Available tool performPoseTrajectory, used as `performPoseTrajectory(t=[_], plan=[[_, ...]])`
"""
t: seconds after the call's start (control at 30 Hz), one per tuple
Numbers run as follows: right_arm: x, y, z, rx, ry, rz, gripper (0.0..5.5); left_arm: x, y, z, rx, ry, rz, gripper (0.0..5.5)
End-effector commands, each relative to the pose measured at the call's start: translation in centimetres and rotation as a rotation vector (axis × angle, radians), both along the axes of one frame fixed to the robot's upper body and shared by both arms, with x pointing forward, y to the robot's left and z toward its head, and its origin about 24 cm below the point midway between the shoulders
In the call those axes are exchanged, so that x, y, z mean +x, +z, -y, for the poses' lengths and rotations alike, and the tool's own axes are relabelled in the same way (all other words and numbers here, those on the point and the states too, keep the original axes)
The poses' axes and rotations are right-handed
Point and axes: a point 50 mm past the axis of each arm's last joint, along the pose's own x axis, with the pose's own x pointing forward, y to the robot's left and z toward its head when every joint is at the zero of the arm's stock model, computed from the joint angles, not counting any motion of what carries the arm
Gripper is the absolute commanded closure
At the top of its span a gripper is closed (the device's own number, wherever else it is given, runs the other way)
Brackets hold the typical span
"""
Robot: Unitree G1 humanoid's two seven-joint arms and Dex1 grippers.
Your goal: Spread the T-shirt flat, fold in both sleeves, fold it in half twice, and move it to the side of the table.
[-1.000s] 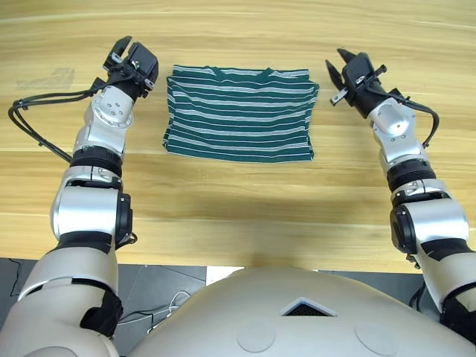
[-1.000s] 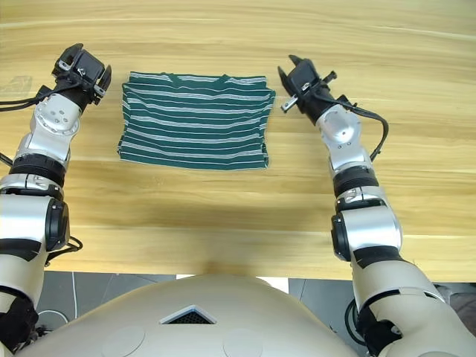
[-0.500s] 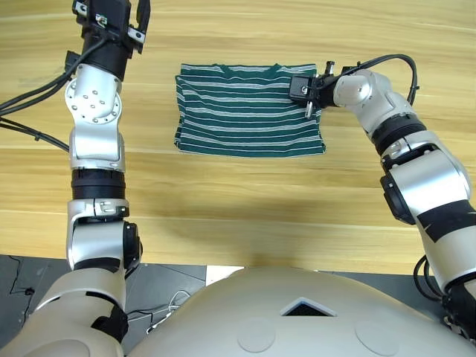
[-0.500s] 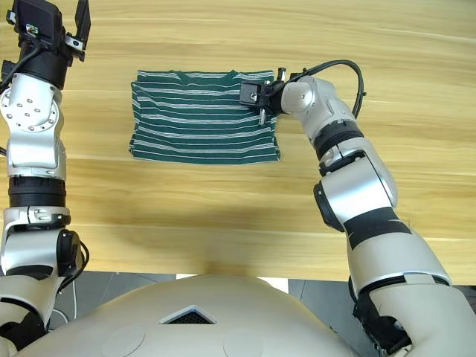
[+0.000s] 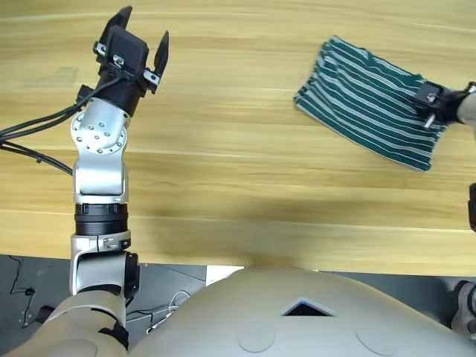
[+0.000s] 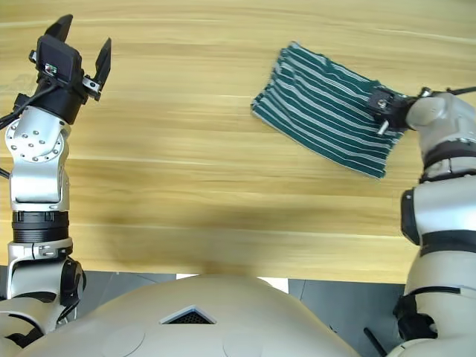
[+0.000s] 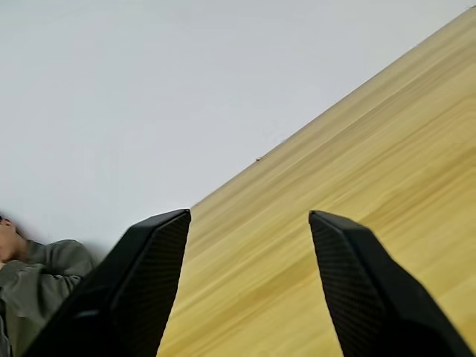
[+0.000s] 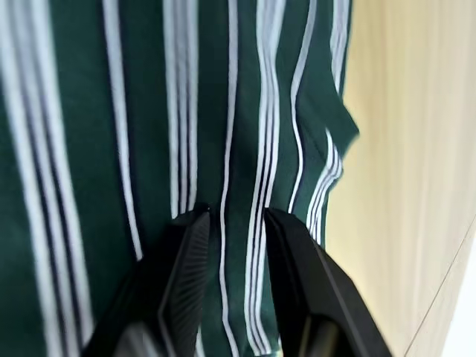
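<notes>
Green white-striped T-shirt (image 5: 370,102) lies folded, slanted, slightly rumpled.

No writing, number or sign can be read from where I stand. The T-shirt (image 5: 368,93) carries only white stripes on green, with no print or tag showing. The table (image 5: 238,186) is plain wood grain. There is a small coloured mark on the body of the left gripper (image 5: 145,26), too small to make out.
</notes>
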Motion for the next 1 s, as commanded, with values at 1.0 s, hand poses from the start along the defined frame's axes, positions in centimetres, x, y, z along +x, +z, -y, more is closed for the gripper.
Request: performPoseTrajectory(t=[1.0], plan=[[-11.8,2.1,-18.0,0.874,0.789,0.207,4.15,-4.1,-2.3,1.9,0.333,-0.330,-0.016,2.55]])
